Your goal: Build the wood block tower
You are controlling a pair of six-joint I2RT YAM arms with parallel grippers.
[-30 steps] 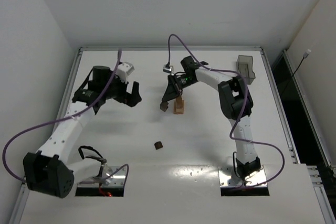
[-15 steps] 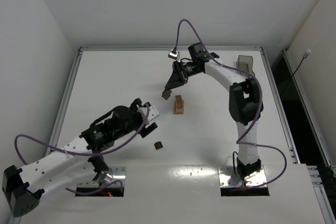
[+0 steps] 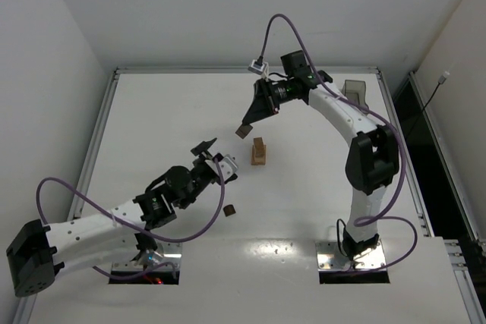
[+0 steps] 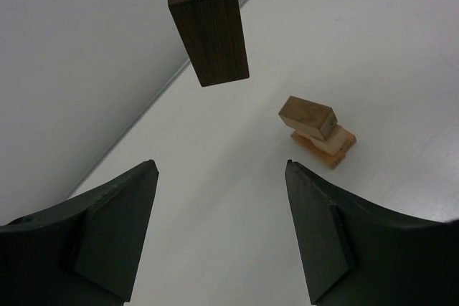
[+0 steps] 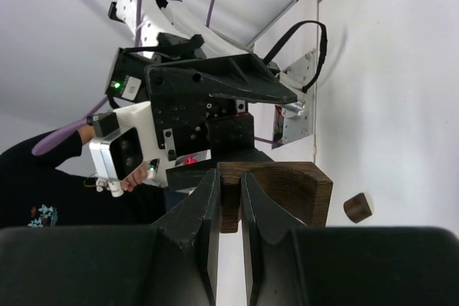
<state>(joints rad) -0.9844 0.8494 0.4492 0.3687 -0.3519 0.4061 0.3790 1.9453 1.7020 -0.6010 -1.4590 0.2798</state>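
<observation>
The tower (image 3: 259, 152) is a short stack of light tan blocks near mid-table, seen again in the left wrist view as the tower (image 4: 319, 130) with its top bar askew. My right gripper (image 3: 249, 122) hangs in the air up and to the left of it, shut on a dark brown block (image 3: 243, 131); its fingers (image 5: 229, 184) pinch that block (image 5: 287, 190) at one end. My left gripper (image 3: 217, 159) points at the tower from the near left, open (image 4: 219, 170) and empty, with the held dark block (image 4: 209, 26) above it. A small dark piece (image 3: 228, 209) lies on the table.
A translucent grey bin (image 3: 355, 96) stands at the back right corner. Raised rails (image 3: 106, 119) edge the white table on the left, back and right. The left arm's body (image 5: 193, 98) fills the space just beyond the right gripper.
My left gripper has turned and moved a little to the right and nearer the front, now facing the tower, its jaws somewhat narrower. My right gripper has risen and drawn back from the tower with the dark block.
</observation>
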